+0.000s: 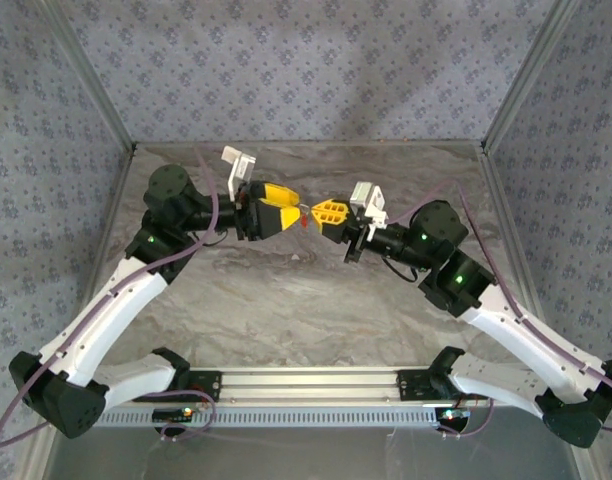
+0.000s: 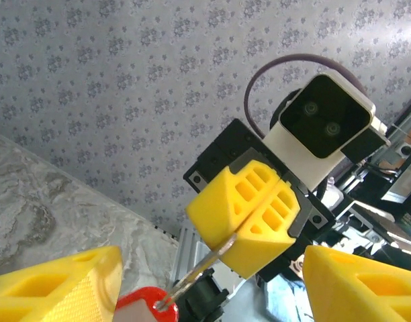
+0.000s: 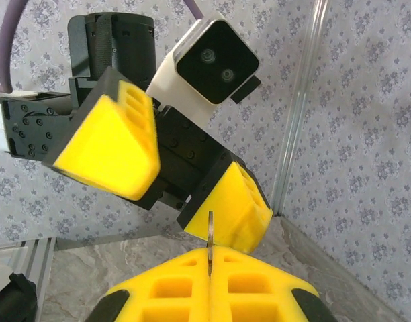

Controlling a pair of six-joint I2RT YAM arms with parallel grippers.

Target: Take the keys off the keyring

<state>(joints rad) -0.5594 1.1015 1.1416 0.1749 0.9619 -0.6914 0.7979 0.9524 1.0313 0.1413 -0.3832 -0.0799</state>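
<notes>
One marbled surface (image 1: 306,300) sits under left arm (image 1: 116,300) and right arm (image 1: 506,320), which meet above it. Left pincer (image 1: 294,213) fingers are spread apart. Right pincer (image 2: 236,231) is clamped on the keyring (image 2: 148,303) by its metal strip, and the red tag is just beside a left fingertip (image 2: 64,285).

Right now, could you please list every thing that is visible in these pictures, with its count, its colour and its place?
keyring: one, red tag with a silvery metal piece, in the air between the two hands.
table: one, grey marbled, under the arms.
walls: three, grey-blue patterned, around the table.
rail: one, silvery, at the near edge between the arm bases.
arms: two, white and black, reaching in from both sides.
left hand: one, yellow fingers, open, facing the keyring.
right hand: one, yellow fingers, shut on the metal piece.
</notes>
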